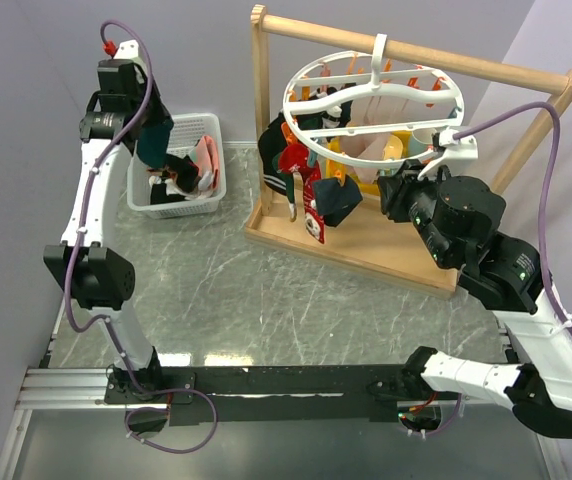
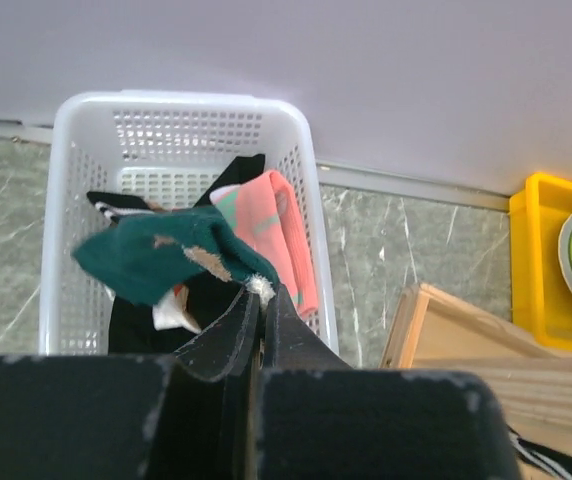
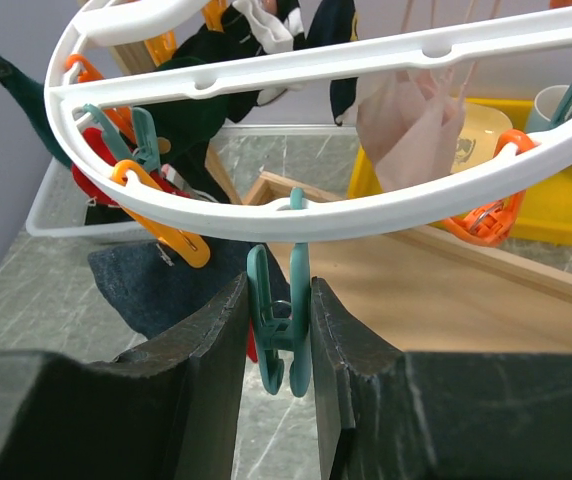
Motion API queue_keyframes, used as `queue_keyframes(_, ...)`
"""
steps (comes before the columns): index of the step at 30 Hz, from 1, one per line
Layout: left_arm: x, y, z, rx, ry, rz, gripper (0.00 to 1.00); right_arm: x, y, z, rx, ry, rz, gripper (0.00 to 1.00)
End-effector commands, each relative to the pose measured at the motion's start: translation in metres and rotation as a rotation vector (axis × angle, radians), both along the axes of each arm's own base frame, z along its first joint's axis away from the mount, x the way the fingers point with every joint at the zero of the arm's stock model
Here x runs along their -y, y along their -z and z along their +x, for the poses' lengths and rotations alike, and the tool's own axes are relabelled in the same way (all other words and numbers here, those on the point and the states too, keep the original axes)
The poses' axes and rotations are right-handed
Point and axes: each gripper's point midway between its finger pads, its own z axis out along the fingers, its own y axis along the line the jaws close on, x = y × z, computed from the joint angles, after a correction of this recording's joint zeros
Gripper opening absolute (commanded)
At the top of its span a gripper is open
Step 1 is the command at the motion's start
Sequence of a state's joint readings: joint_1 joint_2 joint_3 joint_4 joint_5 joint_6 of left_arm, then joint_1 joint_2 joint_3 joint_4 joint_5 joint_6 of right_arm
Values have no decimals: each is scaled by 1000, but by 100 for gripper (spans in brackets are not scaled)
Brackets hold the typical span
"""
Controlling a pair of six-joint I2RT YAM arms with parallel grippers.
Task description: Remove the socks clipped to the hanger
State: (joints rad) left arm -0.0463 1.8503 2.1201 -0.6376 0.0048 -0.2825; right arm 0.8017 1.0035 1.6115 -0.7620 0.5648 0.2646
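Note:
The white ring hanger [image 1: 287, 100] hangs by its hook from the wooden rail. Socks [image 1: 306, 170] in black, red and dark blue dangle from its left side, and a pale pink one [image 1: 371, 142] hangs inside. My right gripper [image 1: 398, 190] is at the ring's near right rim [image 3: 386, 210], shut on a teal clip [image 3: 284, 335] whose lower ends hold nothing. Beside it hang an orange clip [image 3: 161, 218] and a dark blue sock [image 3: 151, 285]. My left gripper [image 2: 261, 290] is over the white basket [image 2: 176, 100], shut on a dark teal sock [image 2: 156, 255].
The basket [image 1: 171, 212] holds pink, black and striped socks at the table's back left. The tall wooden frame [image 1: 416, 55] stands on a wooden base [image 1: 366, 245]. A yellow tray [image 3: 566, 210] with cups sits behind the frame. A wall runs close along the back.

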Motion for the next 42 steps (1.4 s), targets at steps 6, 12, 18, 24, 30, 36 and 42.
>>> queue_keyframes(6, 19, -3, 10, 36, 109, -104, 81, 14, 11, -7, -20, 22, -21, 32)
queue_keyframes(12, 78, -46, -51, 173, 306, -216, 87, 21, 13, -10, -22, 39, -28, 33)
queue_keyframes(18, 166, -76, -149, 352, 554, -261, 93, 23, 15, -11, -25, 40, -33, 33)
queue_keyframes(24, 224, -94, -228, 465, 821, -337, 94, 24, 13, -11, -22, 47, -33, 33)
queue_keyframes(30, 254, -96, -263, 469, 1004, -422, 84, 25, 12, -10, -22, 51, -27, 33)
queue_keyframes(36, 284, -82, -272, 431, 1080, -416, 79, 23, 14, -11, -34, 43, -19, 34)
queue_keyframes(42, 301, -76, -275, 408, 1116, -413, 79, 24, 13, -13, -37, 40, -10, 34)
